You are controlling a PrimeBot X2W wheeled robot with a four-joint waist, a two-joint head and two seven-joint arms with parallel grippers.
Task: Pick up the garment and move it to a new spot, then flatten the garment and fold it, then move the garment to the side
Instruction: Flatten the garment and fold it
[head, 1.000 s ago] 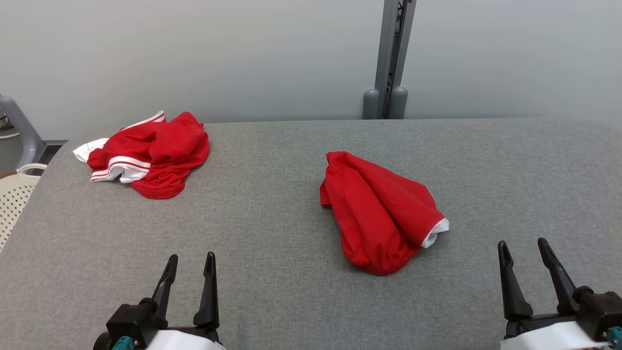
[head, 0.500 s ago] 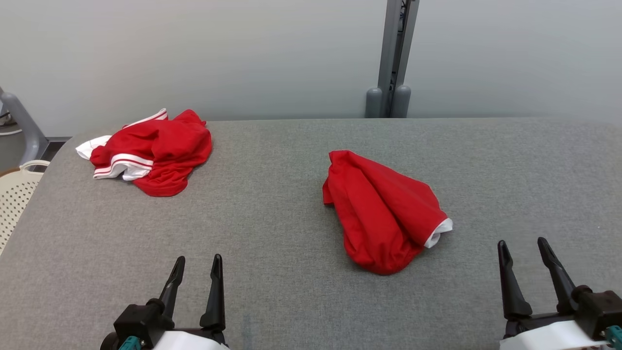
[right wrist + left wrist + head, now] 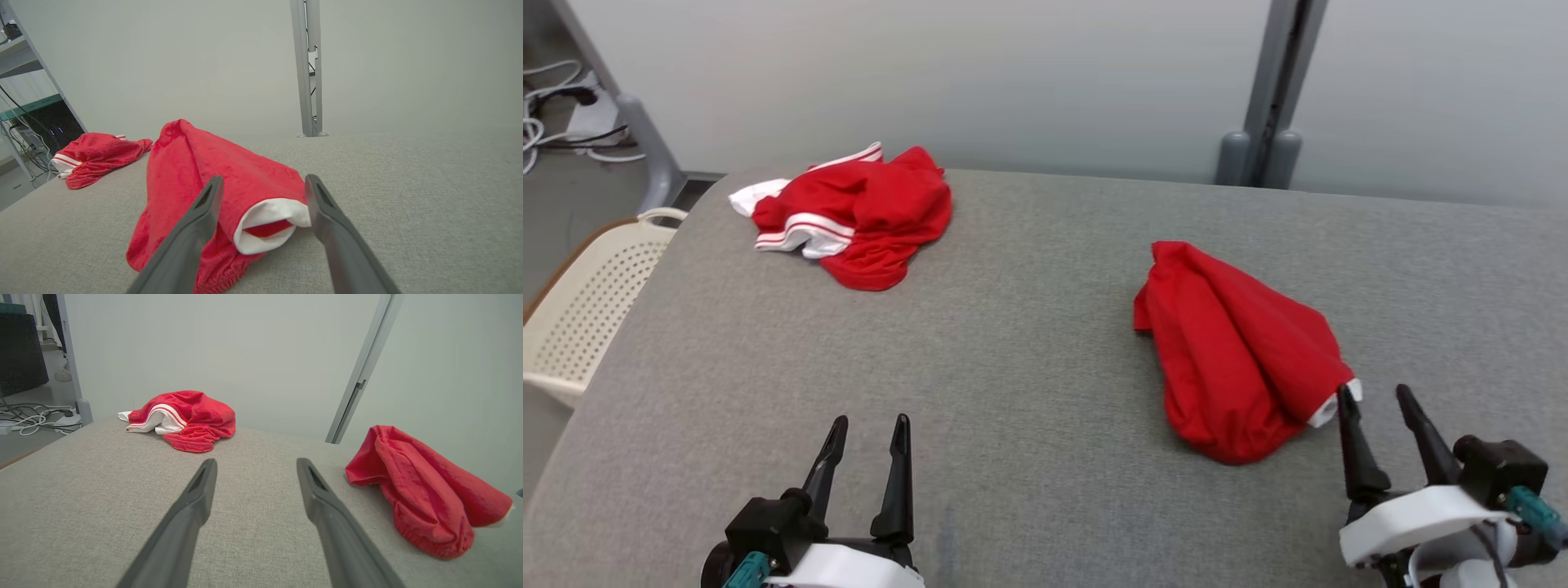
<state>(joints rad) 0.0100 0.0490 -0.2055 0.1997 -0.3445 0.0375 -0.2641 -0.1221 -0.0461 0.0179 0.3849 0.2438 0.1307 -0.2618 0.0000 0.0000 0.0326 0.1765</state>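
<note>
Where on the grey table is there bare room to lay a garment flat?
Bare: the wide stretch between the striped garment and the plain red garment, down to the left gripper; also the far right behind the plain one. Crowded: the right gripper sits at the plain garment's white cuff.

No writing, label, brand mark, number or sign can be read in any view. The red garment (image 3: 1241, 359) has a plain face, and the striped red garment (image 3: 858, 212) carries no lettering that can be made out.
</note>
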